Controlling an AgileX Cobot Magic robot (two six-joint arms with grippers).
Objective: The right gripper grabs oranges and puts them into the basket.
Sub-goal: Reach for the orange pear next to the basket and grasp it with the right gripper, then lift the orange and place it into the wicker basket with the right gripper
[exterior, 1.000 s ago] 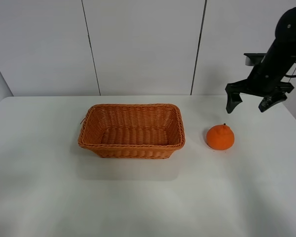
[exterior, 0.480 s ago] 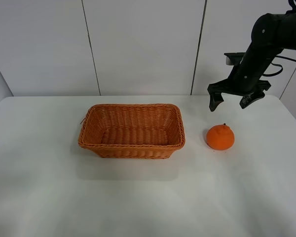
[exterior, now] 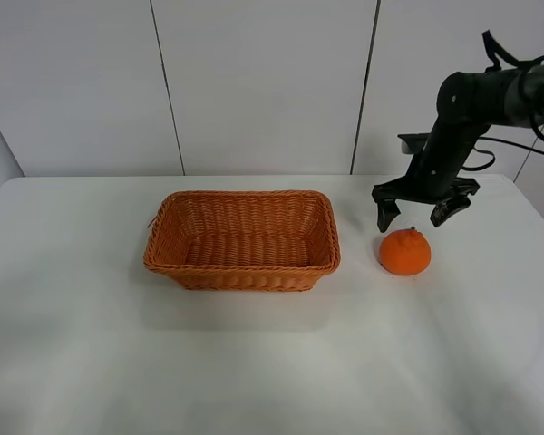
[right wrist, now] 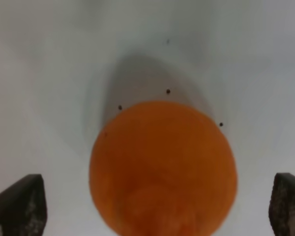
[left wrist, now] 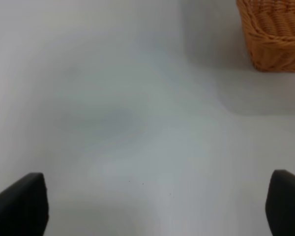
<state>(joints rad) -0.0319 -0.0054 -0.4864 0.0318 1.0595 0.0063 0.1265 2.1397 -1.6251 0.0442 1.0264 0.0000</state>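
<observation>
The orange (exterior: 405, 251) lies on the white table to the right of the wicker basket (exterior: 242, 239), which holds nothing. My right gripper (exterior: 417, 217) is open and hangs just above and behind the orange, one finger on each side of its top. In the right wrist view the orange (right wrist: 163, 169) lies between the two black fingertips (right wrist: 18, 206), apart from them. My left gripper (left wrist: 152, 204) is open over bare table; only its fingertips show, and a corner of the basket (left wrist: 275, 34) is in that view.
The white table (exterior: 272, 362) reaches a white panelled wall (exterior: 254, 82) at the back. Black cables (exterior: 526, 136) trail from the right arm at the far right.
My right gripper has moved left and down, from high at the far right to just over the orange. The orange and the basket have not moved.
</observation>
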